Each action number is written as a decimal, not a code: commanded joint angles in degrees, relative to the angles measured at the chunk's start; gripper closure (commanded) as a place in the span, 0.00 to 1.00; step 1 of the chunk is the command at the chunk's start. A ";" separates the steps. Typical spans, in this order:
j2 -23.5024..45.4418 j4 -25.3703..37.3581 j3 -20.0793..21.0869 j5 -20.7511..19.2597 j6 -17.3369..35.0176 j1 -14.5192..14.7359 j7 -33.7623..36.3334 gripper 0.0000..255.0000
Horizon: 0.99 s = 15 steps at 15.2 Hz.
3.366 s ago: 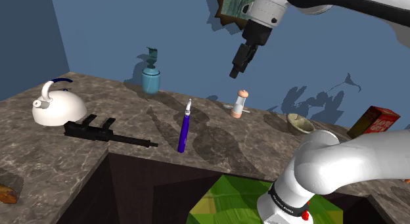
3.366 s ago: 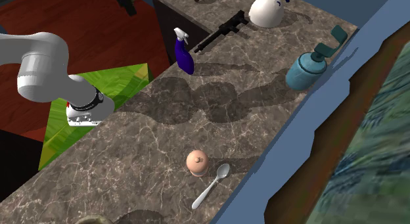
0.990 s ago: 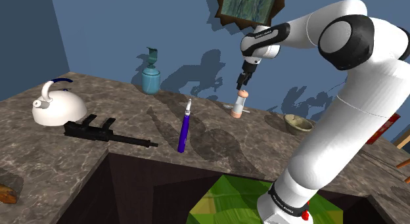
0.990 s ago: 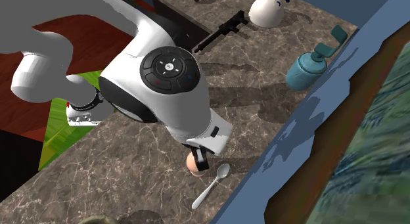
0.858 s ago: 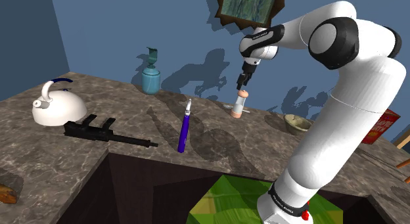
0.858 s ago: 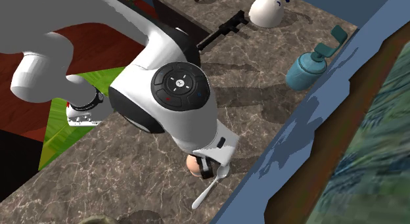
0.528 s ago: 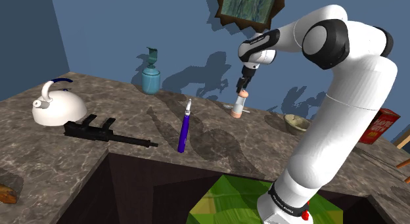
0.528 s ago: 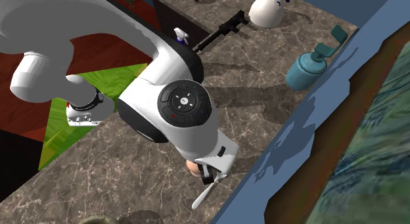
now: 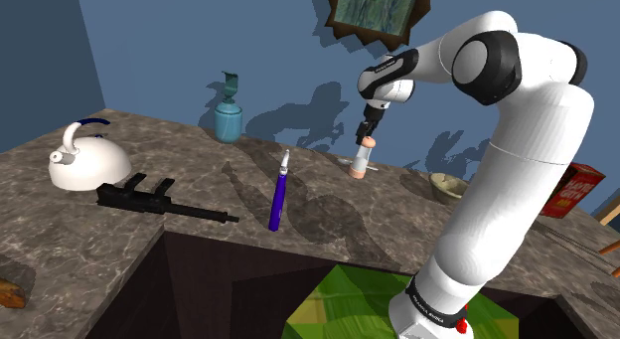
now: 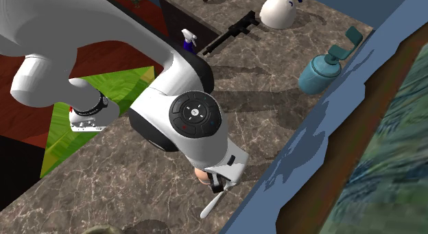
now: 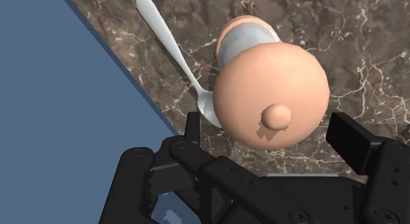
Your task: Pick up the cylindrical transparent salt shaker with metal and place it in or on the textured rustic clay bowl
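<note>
Note that the gripper (image 11: 271, 131) is wide open and holds nothing. Its two fingers stand on either side of the salt shaker (image 11: 273, 91), about at the height of the peach-coloured cap, with a gap showing at each side. The hand points straight down because the shaker stands upright on the marble counter (image 9: 328, 213), close to the blue wall. A top-down approach also keeps the fingers clear of the spoon (image 11: 172, 46), which lies just beside the shaker's base along the wall edge. Judge the next move as a further descent, so that the fingers close on the clear body rather than on the rounded cap, which could slip. The clay bowl (image 9: 452, 186) sits on the same counter, to the shoulder view's right of the shaker and apart from it. You can make out nothing inside it. The shaker's own contents cannot be judged. The teal dispenser (image 9: 229, 119) stands well apart, and its contents are hidden.
</note>
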 commanded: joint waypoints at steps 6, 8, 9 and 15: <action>-0.01 -0.04 0.00 0.00 0.03 0.00 -0.01 1.00; 0.01 0.00 -0.01 0.01 0.01 -0.01 -0.03 1.00; 0.01 -0.01 0.00 0.01 0.02 -0.01 -0.02 1.00; -1.06 1.18 -0.11 -0.68 -2.10 0.14 0.44 1.00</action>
